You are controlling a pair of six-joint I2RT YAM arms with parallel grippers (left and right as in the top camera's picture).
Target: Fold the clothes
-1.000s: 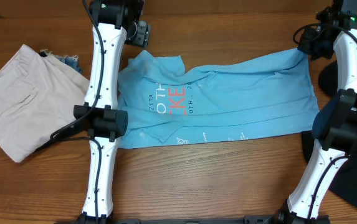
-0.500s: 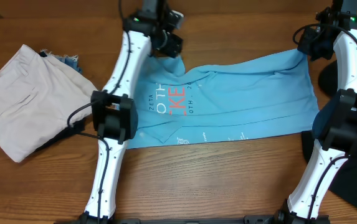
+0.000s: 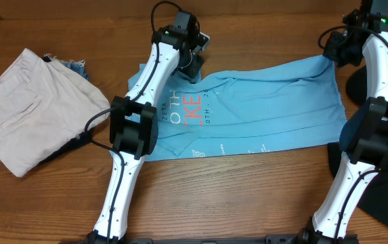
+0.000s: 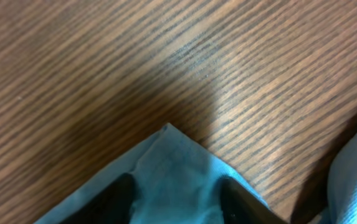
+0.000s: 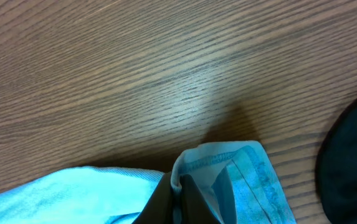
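Now, light blue T-shirt (image 3: 261,102): spread lengthwise mid-surface (image 3: 248,203), near hem lying free.
Left end effector (image 3: 192,59): closing on far-left corner.
Right end effector (image 3: 332,49): pinching far-right hem corner.
Black T-shirt (image 3: 386,196): right edge, apart.
Open room: wood strip nearside.

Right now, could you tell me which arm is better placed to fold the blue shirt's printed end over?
Left, I think. The left gripper is closing on the light blue T-shirt at a corner near the lettering; the right gripper grips the far corner.
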